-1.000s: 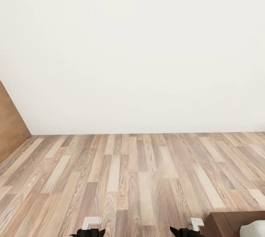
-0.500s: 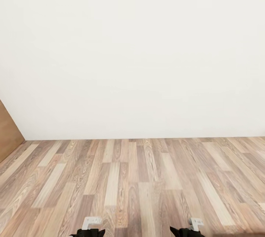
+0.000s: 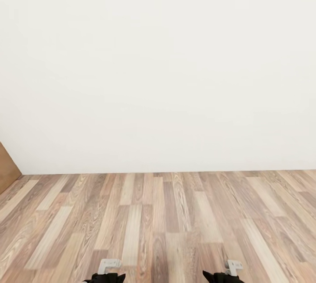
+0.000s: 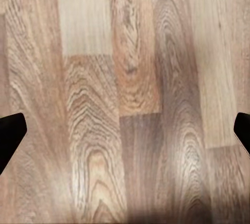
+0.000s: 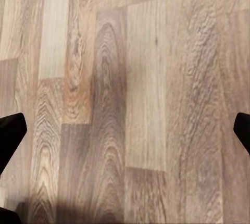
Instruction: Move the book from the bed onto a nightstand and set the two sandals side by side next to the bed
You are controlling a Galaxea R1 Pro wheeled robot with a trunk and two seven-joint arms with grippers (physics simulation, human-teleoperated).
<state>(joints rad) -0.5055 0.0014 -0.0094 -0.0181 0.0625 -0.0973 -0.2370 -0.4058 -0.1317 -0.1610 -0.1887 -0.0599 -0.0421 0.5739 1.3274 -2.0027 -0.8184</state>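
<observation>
The book, the bed, the nightstand and the sandals are out of view. I face a plain white wall [image 3: 158,77] over light brown wood-plank floor [image 3: 166,213]. My left gripper [image 3: 105,274] and right gripper [image 3: 224,274] peek in at the head view's lower edge. In the left wrist view the left gripper [image 4: 125,135] is open, its black fingertips [image 4: 10,133] far apart over bare planks. The right gripper [image 5: 125,135] is open too, with black fingertips [image 5: 10,130] wide apart above the floor. Neither holds anything.
A brown wooden panel [image 3: 6,166] stands at the far left edge, against the wall. The floor stretches from the wall's base toward me across the whole width.
The whole head view has shifted, so the camera moved: the dark bed corner at lower right has slid out of view, the brown panel has shrunk toward the left edge, and the wall's base sits lower.
</observation>
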